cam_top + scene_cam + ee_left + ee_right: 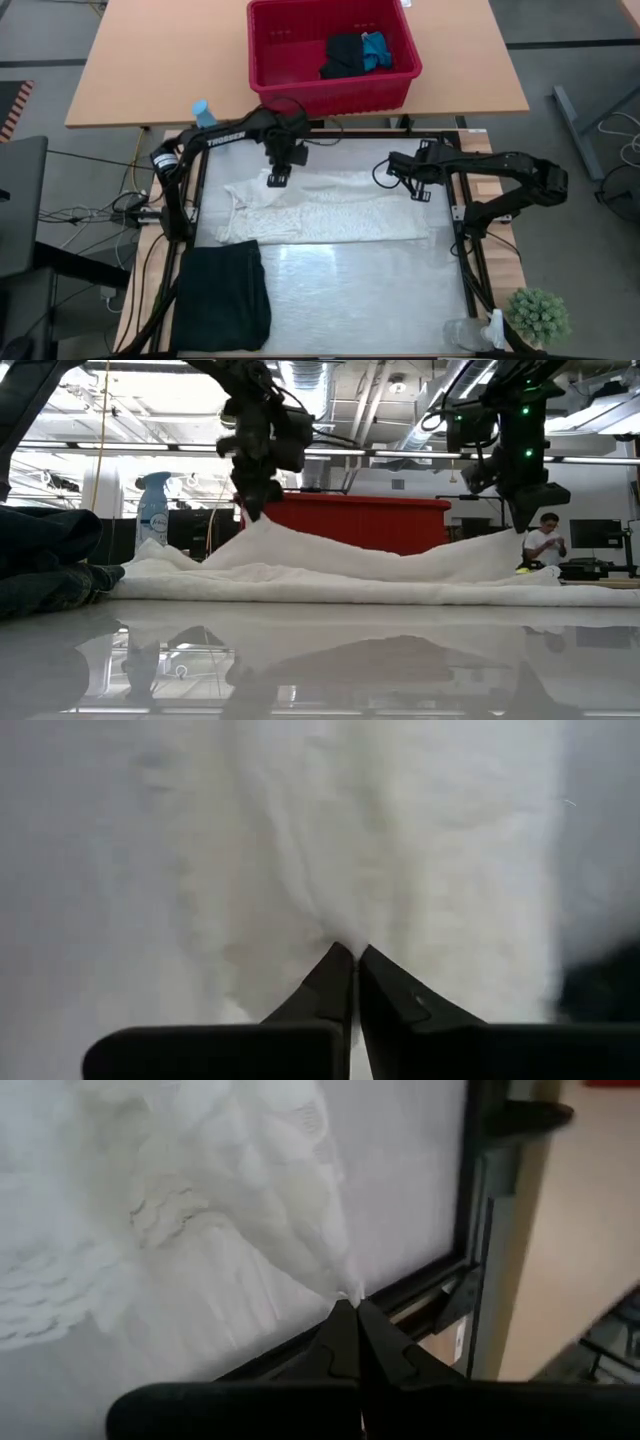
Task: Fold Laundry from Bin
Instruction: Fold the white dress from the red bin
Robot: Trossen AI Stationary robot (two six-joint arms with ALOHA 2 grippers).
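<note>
Two grippers pinching the white garment (320, 215) at its far edge, left gripper (277, 178), right gripper (421, 195), red bin (300, 90) beyond, black garment (222, 295) near left.

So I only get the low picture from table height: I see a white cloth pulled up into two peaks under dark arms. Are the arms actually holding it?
Observer: Yes. The left pincer is shut on the white cloth, pinching a fold of it.
Operator: And the other peak?
Observer: The right pincer is shut on the cloth's edge near the table's dark frame.
Operator: What's in the red bin behind?
Observer: From above, the red bin holds a black garment and a small blue one.
Operator: That dark heap on my left?
Observer: A black garment lying flat on the table, beside the white cloth.
</note>
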